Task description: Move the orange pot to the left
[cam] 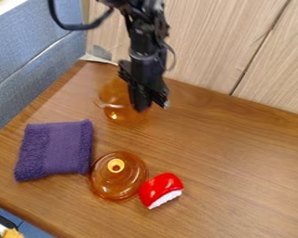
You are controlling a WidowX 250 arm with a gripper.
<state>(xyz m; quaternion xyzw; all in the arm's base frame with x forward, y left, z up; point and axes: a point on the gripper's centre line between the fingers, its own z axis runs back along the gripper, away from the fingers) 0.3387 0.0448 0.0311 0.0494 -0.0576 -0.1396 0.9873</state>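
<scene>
At upper left of centre, the black gripper (150, 107), whether open or closed I cannot tell, is at the transparent orange pot (114, 96).

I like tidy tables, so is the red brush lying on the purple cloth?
No, the red brush lies beside the amber lid.

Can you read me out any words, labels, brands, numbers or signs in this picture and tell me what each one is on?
There are none that I can read: no text shows on the orange pot, the orange lid, the purple cloth or the red-and-white brush.
</scene>
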